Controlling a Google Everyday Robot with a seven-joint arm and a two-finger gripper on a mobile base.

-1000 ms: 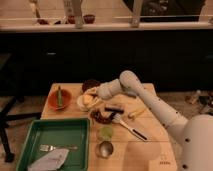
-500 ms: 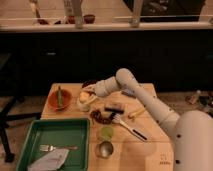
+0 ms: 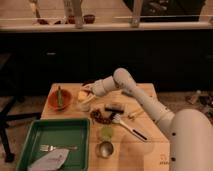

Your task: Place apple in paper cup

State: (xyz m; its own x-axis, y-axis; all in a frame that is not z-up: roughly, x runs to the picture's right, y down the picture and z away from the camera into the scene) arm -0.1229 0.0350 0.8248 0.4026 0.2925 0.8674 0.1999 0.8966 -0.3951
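Reaching left across the far part of the wooden tabletop (image 3: 150, 150), the white jointed arm ends in the end effector (image 3: 88, 93), which is held well above the far left-centre of the board; I cannot tell how its fingers stand. The apple (image 3: 82, 95), a small round yellow-orange fruit, is right at the end effector's tip, touching or just beside it. Directly near side of the apple stands the cup (image 3: 85, 106), a short pale cylinder with a plain rim; the apple looks just above or behind its far edge, and whether it is inside cannot be made out.

To the left is an orange-red round bowl (image 3: 59, 100) with a dark green elongated piece (image 3: 59, 96) lying in it. Right of the cup lies a dark rectangular block (image 3: 114, 106), and near it a dark reddish lumpy cluster (image 3: 101, 117). A utensil (image 3: 131, 128) with a pale head and dark straight handle lies slanted toward the near right, and a small yellow elongated piece (image 3: 134, 114) rests just beyond it. A pale green round thing (image 3: 106, 133) sits nearer, with a shiny metal cup (image 3: 105, 149) nearer again. At the near left is a green rectangular tray (image 3: 30, 135) holding a metal fork (image 3: 55, 147) and a pale flat packet (image 3: 49, 160)
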